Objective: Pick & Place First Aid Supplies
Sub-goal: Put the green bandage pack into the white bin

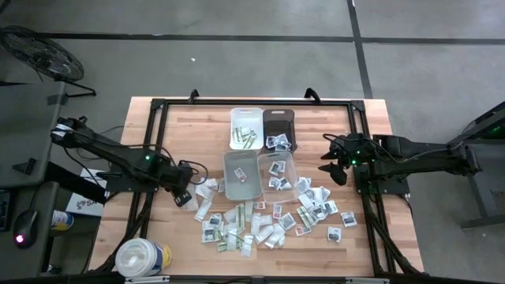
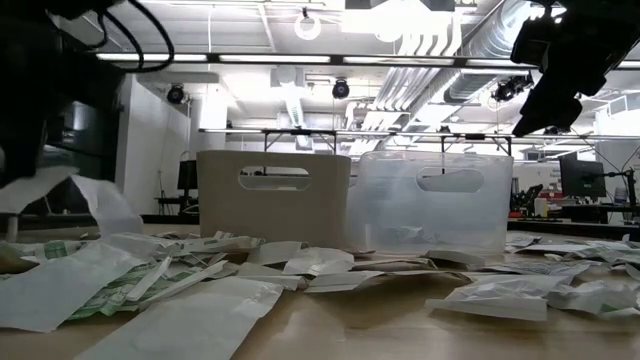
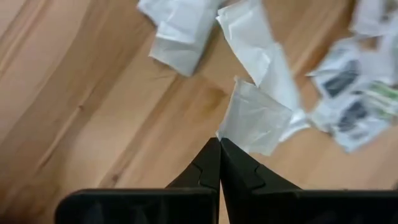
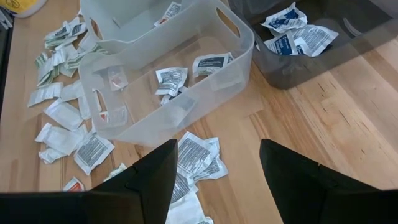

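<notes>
My left hand (image 3: pixel 219 144) is pressed together, its 2 fingers meeting at the tips and pinching the corner of 1 white packet (image 3: pixel 256 118), which fans out from the tips above the wooden bench (image 3: pixel 81 112). From above, that left hand (image 1: pixel 183 195) sits low at the left edge of the scattered first aid supplies (image 1: pixel 268 221), just left of the grey bin (image 1: pixel 241 175). In the level view the held packet (image 2: pixel 105 205) hangs lifted off the bench at the left, to the left of that same bin.

My right hand (image 1: pixel 334 164) is about half open, nothing between its fingers, and it hangs above the bench just right of the clear bin (image 1: pixel 276 170). Its own camera looks between the 2 parted fingers (image 4: pixel 152 180) down on the clear bin (image 4: pixel 236 59), which holds a few printed packets, with the dark bin (image 4: pixel 292 74) beside it holding a few more.

Most of the supplies lie loose on the bench in front of the 4 bins, spread from the left hand's spot across to the right. The white bin (image 1: pixel 245 126) at the back holds a few greenish packets. A white round tub (image 1: pixel 142 257) stands at the bench's front left corner.
</notes>
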Available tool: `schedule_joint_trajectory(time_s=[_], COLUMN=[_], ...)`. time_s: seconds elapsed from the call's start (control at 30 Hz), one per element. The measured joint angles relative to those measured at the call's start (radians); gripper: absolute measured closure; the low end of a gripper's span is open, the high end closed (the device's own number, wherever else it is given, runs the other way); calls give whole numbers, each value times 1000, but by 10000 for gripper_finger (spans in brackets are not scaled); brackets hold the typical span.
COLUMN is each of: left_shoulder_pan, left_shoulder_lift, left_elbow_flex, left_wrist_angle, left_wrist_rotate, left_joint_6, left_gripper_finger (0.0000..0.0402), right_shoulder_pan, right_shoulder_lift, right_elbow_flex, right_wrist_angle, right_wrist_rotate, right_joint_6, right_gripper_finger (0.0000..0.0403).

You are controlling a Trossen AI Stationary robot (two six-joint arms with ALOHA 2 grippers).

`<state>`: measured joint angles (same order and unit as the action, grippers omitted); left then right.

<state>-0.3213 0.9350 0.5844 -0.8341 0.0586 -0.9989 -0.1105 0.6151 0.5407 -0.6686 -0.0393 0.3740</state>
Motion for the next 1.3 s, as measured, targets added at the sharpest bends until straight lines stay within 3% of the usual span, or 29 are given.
schedule_joint_trajectory(time_s=[0.17,0.27,0.6,0.83,1.0,1.3], left_shoulder_pan=[0,0,1,19,162,564], left_shoulder_lift=[-95,-128,-90,-39,-15,24], left_elbow_flex=[1,1,3,4,4,4], left_wrist_angle=[25,86,338,455,555,684], left_wrist_rotate=[29,-31,-506,-726,-690,-313], left_joint_6=[34,50,27,26,124,434], left_gripper_finger=[401,402,401,401,401,401], right_shoulder_pan=[0,0,0,0,0,0], right_shoulder_lift=[0,0,0,0,0,0], right_elbow_flex=[0,0,0,0,0,0], right_wrist_angle=[0,0,0,0,19,128], right_wrist_rotate=[-3,-3,4,5,17,136], right_joint_6=[0,2,2,2,14,53], right_gripper_finger=[181,181,181,181,181,181])
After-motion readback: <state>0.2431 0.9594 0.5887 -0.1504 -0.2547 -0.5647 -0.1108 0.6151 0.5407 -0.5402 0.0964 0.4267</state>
